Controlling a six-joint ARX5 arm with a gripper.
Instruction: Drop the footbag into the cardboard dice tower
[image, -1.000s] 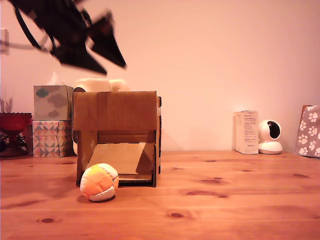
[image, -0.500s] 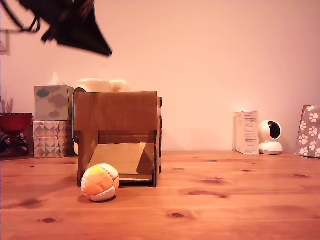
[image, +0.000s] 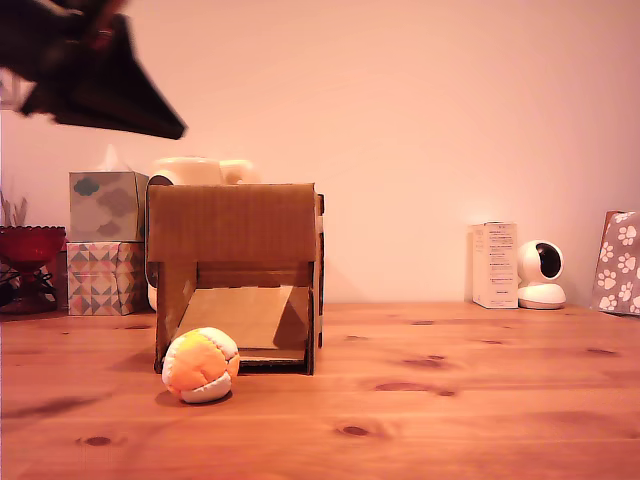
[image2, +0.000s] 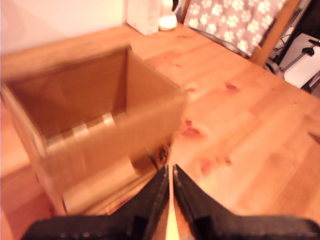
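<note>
Broadly, a knotty, varnished pine table (image: 470, 400) is spanning the scene, its grain running across both views. Standing on it toward the exterior view's left is the cardboard dice tower (image: 235, 270), a boxy shell of plain brown corrugated board; its front opening is showing a sloped cardboard ramp, and the wrist view is looking down into its open, square top (image2: 90, 95). High at the exterior view's left, the gripper (image: 165, 128) is hanging as a dark, blurred wedge well above the tower; in the wrist view its two black fingers (image2: 155, 197) are lying nearly together, with only a thin slit between them and nothing held. Behind the tower, two stacked tissue boxes (image: 104, 242) are showing cloud and triangle prints. Resting on the table just in front of the tower's opening is the footbag (image: 201, 364), a small, soft, stitched ball of orange, yellow and white panels.
</note>
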